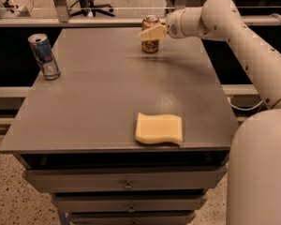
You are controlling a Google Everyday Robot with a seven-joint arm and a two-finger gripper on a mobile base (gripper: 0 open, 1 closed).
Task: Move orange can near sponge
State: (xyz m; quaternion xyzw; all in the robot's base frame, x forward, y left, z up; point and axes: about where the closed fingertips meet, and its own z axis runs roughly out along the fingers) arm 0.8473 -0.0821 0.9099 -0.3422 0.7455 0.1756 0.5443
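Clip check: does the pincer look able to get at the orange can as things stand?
Probably yes. The pincer is right at the orange can by the table's far edge, across its upper part, with nothing between them. The blue can and the sponge sit far off.

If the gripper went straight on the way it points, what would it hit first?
The orange can, most likely: the gripper is right at it and points across its upper body, though the depth between them is unclear.

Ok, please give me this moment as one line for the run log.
gripper: at orange can, table far edge | sponge: near edge, apart from can | blue can: left edge, upright
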